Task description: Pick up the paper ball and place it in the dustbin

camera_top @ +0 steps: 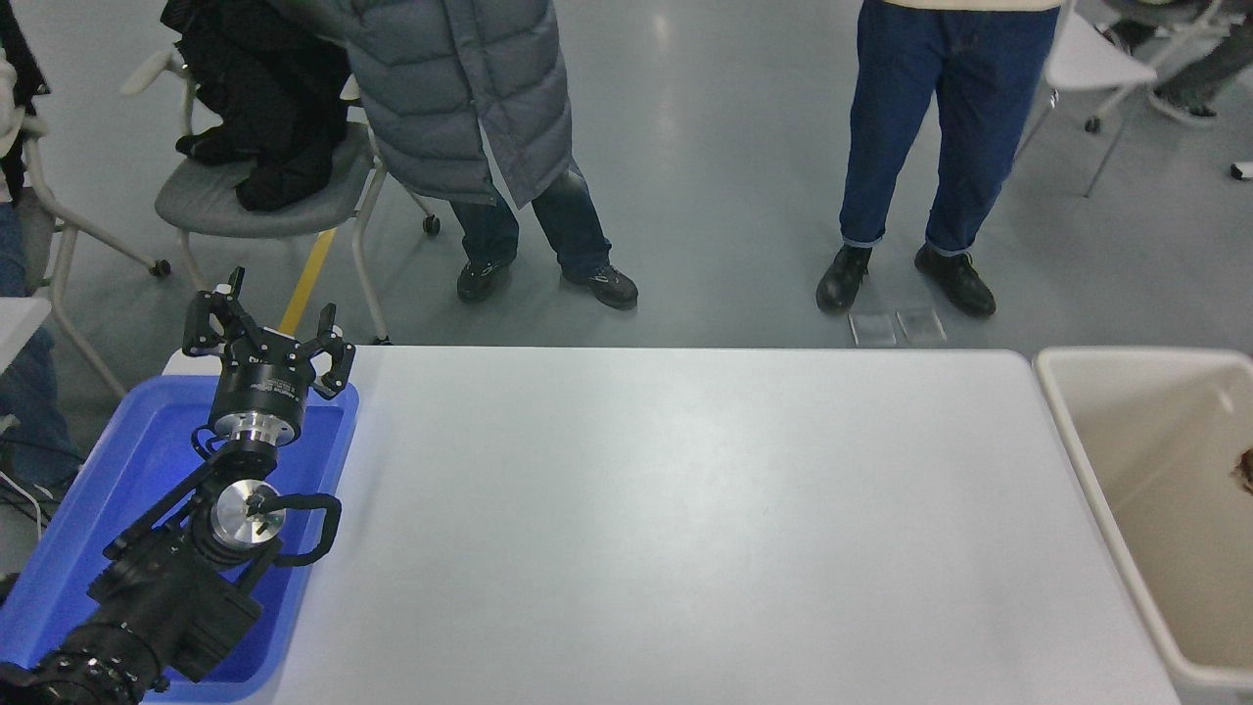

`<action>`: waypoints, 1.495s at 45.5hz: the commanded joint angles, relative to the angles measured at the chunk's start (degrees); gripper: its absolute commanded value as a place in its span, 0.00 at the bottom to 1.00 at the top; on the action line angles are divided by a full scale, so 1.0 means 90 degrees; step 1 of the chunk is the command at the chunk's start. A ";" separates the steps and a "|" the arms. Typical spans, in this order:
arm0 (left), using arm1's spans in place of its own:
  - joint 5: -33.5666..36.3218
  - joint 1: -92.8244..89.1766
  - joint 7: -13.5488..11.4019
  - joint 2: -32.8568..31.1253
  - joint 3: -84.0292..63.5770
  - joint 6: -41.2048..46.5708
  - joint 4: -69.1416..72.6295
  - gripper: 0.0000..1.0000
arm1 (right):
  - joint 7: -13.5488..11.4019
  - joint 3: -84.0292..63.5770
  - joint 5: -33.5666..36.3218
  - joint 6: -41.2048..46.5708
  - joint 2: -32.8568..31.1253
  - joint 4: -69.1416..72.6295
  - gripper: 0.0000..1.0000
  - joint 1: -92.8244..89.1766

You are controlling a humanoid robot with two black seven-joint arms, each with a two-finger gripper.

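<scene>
The beige dustbin [1077, 441] stands at the table's right end, cut off by the picture's right edge. A tan-brown paper ball [1244, 470] lies inside it at the right edge, only partly in view. My left gripper [266, 328] is open and empty, held over the far end of the blue tray [117, 470] at the lower left. My right arm and gripper are out of view.
The white table [685, 519] spans the middle. Two people stand beyond its far edge, one in a grey padded coat [450, 88], one in blue jeans [940, 117]. A chair with dark clothes [255, 166] stands at the far left.
</scene>
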 commanded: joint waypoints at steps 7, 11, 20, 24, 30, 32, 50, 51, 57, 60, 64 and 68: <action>0.0000 -0.0007 0.0000 0.0001 -0.0005 -0.0005 0.0000 0.99 | -0.0322 0.0235 0.0759 -0.0140 0.0616 -0.0690 0.00 -0.0801; 0.0000 0.0003 0.0000 0.0001 -0.0005 -0.0005 0.0000 0.99 | -0.0391 0.0235 0.0837 -0.0140 0.0626 -0.0690 0.06 -0.0810; 0.0000 0.0003 0.0000 0.0001 -0.0005 -0.0005 0.0000 0.99 | -0.0488 0.0245 0.0954 -0.0140 0.0665 -0.0690 0.61 -0.0801; 0.0000 -0.0007 0.0000 -0.0008 -0.0005 -0.0005 0.0000 0.99 | -0.0508 0.0245 0.1023 -0.0140 0.0685 -0.0690 0.77 -0.0801; 0.0000 -0.0007 0.0000 0.0001 -0.0005 0.0004 0.0000 0.99 | -0.0547 0.0245 0.1042 -0.0140 0.0685 -0.0690 1.00 -0.0801; 0.0000 -0.0007 0.0000 -0.0008 -0.0005 0.0004 0.0000 0.99 | -0.0557 0.0245 0.1042 -0.0140 0.0675 -0.0690 1.00 -0.0801; 0.0000 -0.0007 0.0000 0.0001 -0.0005 0.0004 0.0000 0.99 | -0.0537 0.0303 0.1286 -0.0120 0.0685 -0.0593 1.00 -0.0557; 0.0000 -0.0007 0.0000 0.0001 -0.0005 0.0004 0.0000 0.99 | -0.0537 0.0313 0.1344 -0.0101 0.0704 -0.0573 1.00 -0.0489; 0.0000 -0.0007 0.0000 -0.0008 -0.0005 0.0004 0.0000 0.99 | -0.0527 0.0342 0.1667 -0.0072 0.0753 -0.0057 1.00 0.0057; 0.0000 -0.0007 0.0000 -0.0008 -0.0005 0.0004 0.0000 0.99 | -0.0537 0.0537 0.1910 -0.0062 0.0646 0.0392 1.00 0.0507; 0.0000 -0.0007 0.0000 0.0001 -0.0005 0.0004 0.0000 0.99 | -0.0557 0.1102 0.2272 -0.0072 0.0597 0.0784 1.00 0.0947; 0.0000 -0.0007 0.0000 0.0001 -0.0005 -0.0005 0.0000 0.99 | -0.0566 0.2224 0.2818 -0.0081 0.0665 0.1048 1.00 0.1172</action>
